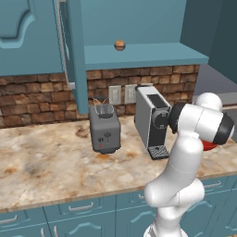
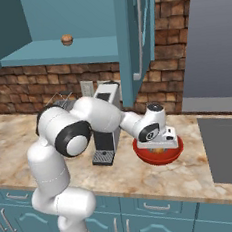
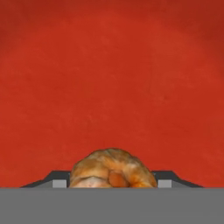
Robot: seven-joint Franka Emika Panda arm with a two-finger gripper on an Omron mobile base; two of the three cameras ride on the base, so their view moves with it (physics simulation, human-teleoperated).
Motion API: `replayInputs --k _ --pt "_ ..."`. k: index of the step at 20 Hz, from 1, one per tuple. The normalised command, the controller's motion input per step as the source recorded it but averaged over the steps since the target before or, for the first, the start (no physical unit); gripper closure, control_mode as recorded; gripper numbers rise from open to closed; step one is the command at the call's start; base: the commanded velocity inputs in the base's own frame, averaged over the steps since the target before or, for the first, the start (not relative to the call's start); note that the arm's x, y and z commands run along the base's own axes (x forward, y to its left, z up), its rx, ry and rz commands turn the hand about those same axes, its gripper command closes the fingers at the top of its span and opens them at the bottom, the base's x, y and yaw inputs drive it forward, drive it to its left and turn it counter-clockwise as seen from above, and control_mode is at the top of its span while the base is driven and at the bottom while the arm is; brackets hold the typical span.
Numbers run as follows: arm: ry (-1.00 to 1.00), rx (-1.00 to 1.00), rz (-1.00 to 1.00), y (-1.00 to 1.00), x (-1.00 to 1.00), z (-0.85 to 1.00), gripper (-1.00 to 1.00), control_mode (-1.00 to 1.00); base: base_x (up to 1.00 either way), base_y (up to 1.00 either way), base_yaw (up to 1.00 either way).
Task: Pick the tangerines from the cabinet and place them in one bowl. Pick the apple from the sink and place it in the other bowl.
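My gripper [image 2: 159, 145] reaches down into the red bowl [image 2: 178, 152] on the counter, right of the coffee machine. In the hand view its fingertips [image 3: 60, 178] sit on either side of a browner tangerine [image 3: 113, 168] with a paler top, shut on it, just above the red bowl's floor [image 3: 112, 65]. The other tangerine [image 1: 120, 45] [image 2: 67, 40] rests on the teal shelf [image 1: 152, 56] [image 2: 56, 53] of the open cabinet. In the left base view my forearm covers most of the bowl, leaving a red sliver [image 1: 210, 146].
A grey toaster [image 1: 104, 127] and a white coffee machine [image 1: 152, 120] [image 2: 106, 129] stand against the brick wall. The cabinet door [image 1: 76, 55] [image 2: 131, 41] hangs open above them. A dark grey flat panel [image 2: 226, 147] lies in the counter to the right of the bowl.
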Motion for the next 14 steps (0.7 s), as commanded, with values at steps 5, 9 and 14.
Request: replayInputs --k 5,9,14 --pt "0.0 0.0 0.0 0.0 0.0 0.0 -1.0 -1.0 0.0 0.0 0.0" --pt "0.0 0.0 0.0 0.0 0.0 0.0 -1.0 -1.0 0.0 0.0 0.0" --pt "0.0 0.0 0.0 0.0 0.0 0.03 -1.0 -1.0 0.0 0.0 0.0"
